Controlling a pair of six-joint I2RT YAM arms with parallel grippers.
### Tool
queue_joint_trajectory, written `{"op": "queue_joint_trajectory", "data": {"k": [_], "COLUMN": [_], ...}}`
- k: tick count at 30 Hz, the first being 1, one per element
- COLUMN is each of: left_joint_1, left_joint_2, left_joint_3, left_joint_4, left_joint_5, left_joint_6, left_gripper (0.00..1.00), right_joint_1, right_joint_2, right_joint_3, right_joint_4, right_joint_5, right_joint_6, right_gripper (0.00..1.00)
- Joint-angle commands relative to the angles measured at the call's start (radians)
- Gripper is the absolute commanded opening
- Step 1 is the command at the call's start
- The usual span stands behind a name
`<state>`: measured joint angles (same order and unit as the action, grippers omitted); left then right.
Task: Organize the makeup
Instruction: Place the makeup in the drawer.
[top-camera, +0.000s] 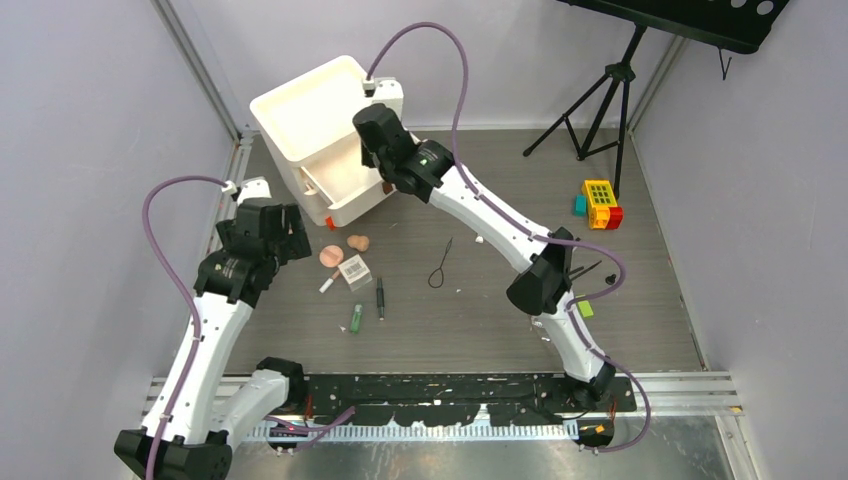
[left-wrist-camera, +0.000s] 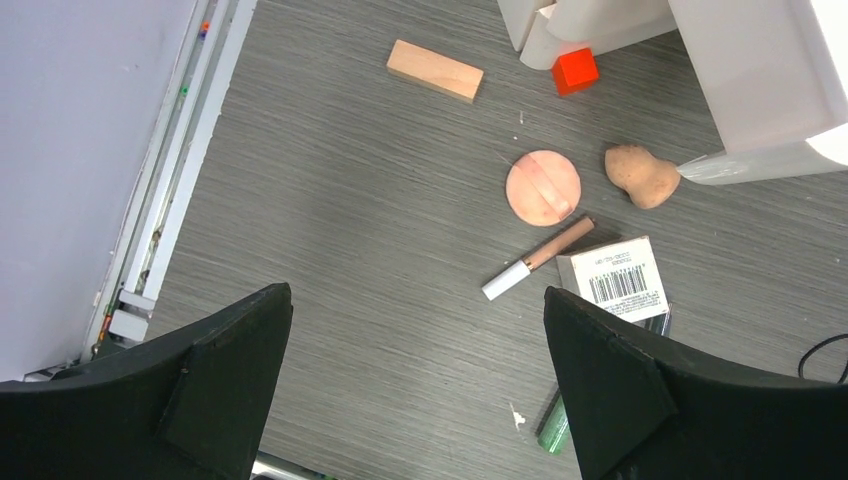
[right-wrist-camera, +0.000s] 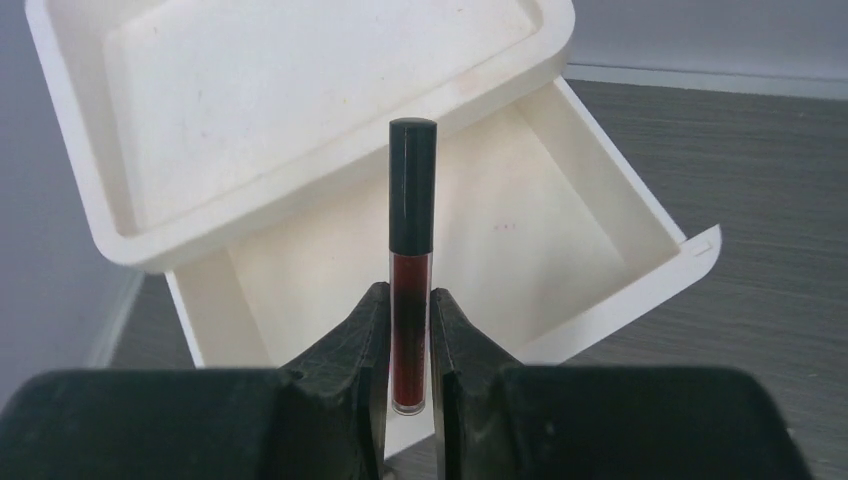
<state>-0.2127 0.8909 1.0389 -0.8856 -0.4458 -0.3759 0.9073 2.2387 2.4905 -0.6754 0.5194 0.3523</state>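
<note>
Closest in, the right gripper (right-wrist-camera: 410, 300) is pinching one dark red gloss tube (right-wrist-camera: 411, 200) with a black cap. It holds the tube upright over the single open drawer (right-wrist-camera: 520, 230) of the white organiser box (top-camera: 300, 110). The left gripper (left-wrist-camera: 415, 300) hangs with its fingers spread wide, gripping nothing, above the table (left-wrist-camera: 350, 200). On the table in front of the organiser I count:

- one wooden block (left-wrist-camera: 435, 70)
- one clear barcoded box (left-wrist-camera: 618, 280)
- one round pink puff (left-wrist-camera: 543, 187)
- one peach sponge (left-wrist-camera: 640, 176), near the puff
- one red cube (left-wrist-camera: 575, 71) at the organiser's foot
- one tan tube (left-wrist-camera: 538, 258) with a white cap, just beside the barcoded box
- one dark pencil (top-camera: 380, 297)
- one small green tube (top-camera: 356, 318)
</note>
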Motion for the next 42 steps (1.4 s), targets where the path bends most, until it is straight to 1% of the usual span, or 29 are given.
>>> {"op": "queue_joint_trajectory", "data": {"k": [1, 2, 4, 8, 10, 13, 18, 25, 27, 34, 35, 40, 42], "left_joint_1": [0.008, 0.009, 0.01, 0.013, 0.013, 0.015, 0.016, 0.016, 0.016, 0.017, 0.017, 0.018, 0.017], "left_joint_2": [-0.021, -0.024, -0.028, -0.036, -0.041, -0.046, -0.053, -0.059, -0.059, -0.06, -0.06, -0.059, -0.059], "left_joint_3": [-0.008, -0.008, -0.009, -0.012, -0.013, -0.015, -0.018, -0.02, -0.021, -0.022, -0.022, -0.022, -0.022], "left_joint_4": [0.038, 0.039, 0.04, 0.04, 0.042, 0.043, 0.043, 0.043, 0.043, 0.043, 0.043, 0.045, 0.044], "left_joint_5": [-0.023, -0.023, -0.024, -0.026, -0.027, -0.028, -0.026, -0.025, -0.022, -0.022, -0.021, -0.021, -0.022], "left_joint_6": [0.02, 0.021, 0.022, 0.022, 0.022, 0.022, 0.022, 0.023, 0.023, 0.023, 0.023, 0.025, 0.025], "left_gripper": [1.0, 1.0, 1.0, 1.0, 1.0, 1.0, 1.0, 1.0, 1.0, 1.0, 1.0, 1.0, 1.0], "right_joint_1": [-0.009, -0.01, -0.011, -0.01, -0.01, -0.01, -0.013, -0.032, -0.036, -0.048, -0.049, -0.052, -0.051], "right_joint_2": [-0.074, -0.084, -0.09, -0.073, -0.074, -0.068, -0.045, -0.008, -0.001, 0.017, 0.02, 0.027, 0.027], "right_joint_3": [-0.091, -0.14, -0.182, -0.198, -0.223, -0.237, -0.239, -0.266, -0.273, -0.277, -0.277, -0.27, -0.269], "right_joint_4": [0.176, 0.222, 0.27, 0.291, 0.326, 0.354, 0.359, 0.361, 0.361, 0.36, 0.361, 0.355, 0.356], "right_joint_5": [0.089, 0.087, 0.087, 0.111, 0.12, 0.122, 0.093, 0.021, 0.012, 0.008, 0.008, 0.004, 0.004], "right_joint_6": [0.282, 0.339, 0.42, 0.573, 0.633, 0.709, 0.79, 0.92, 0.94, 0.962, 0.963, 0.967, 0.965], "right_gripper": [0.0, 0.0, 0.0, 0.0, 0.02, 0.07, 0.15, 0.17, 0.17, 0.23, 0.26, 0.46, 0.52]}}
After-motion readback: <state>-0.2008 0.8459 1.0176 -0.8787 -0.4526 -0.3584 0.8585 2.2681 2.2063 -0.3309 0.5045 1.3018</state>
